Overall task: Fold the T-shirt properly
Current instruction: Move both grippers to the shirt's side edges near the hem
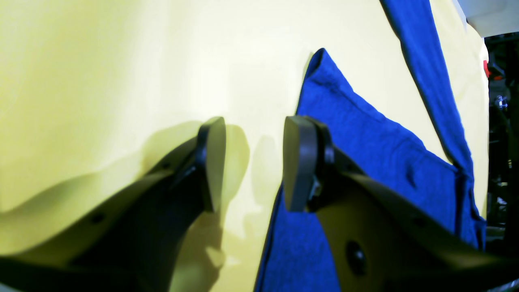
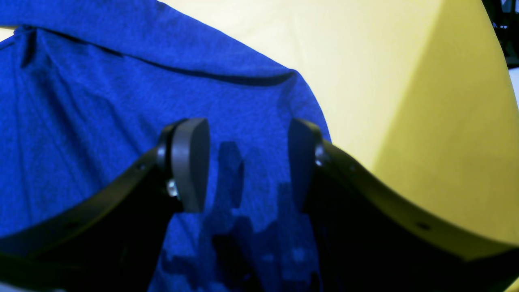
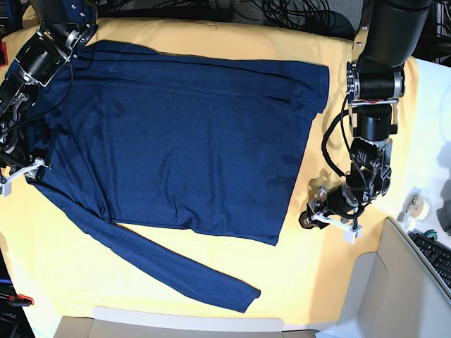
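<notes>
shirt (image 3: pixel 183 141): 1, flat | cloth (image 3: pixel 70 274): 1 | left hand (image 1: pixel 253 162): apart | right hand (image 2: pixel 247 162): apart

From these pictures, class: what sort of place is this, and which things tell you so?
Probably a robotics lab bench, not a home. Two robot arms work over a T-shirt spread on a yellow cloth, cables are tangled behind, and a keyboard sits at the edge.

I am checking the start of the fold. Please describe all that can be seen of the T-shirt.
The T-shirt is plain dark navy, long-sleeved, of thin soft knit. It lies spread flat and unfolded on the yellow cloth, one sleeve stretched diagonally toward the near edge. The left gripper and the right gripper stand open at its two sides, holding nothing.
</notes>
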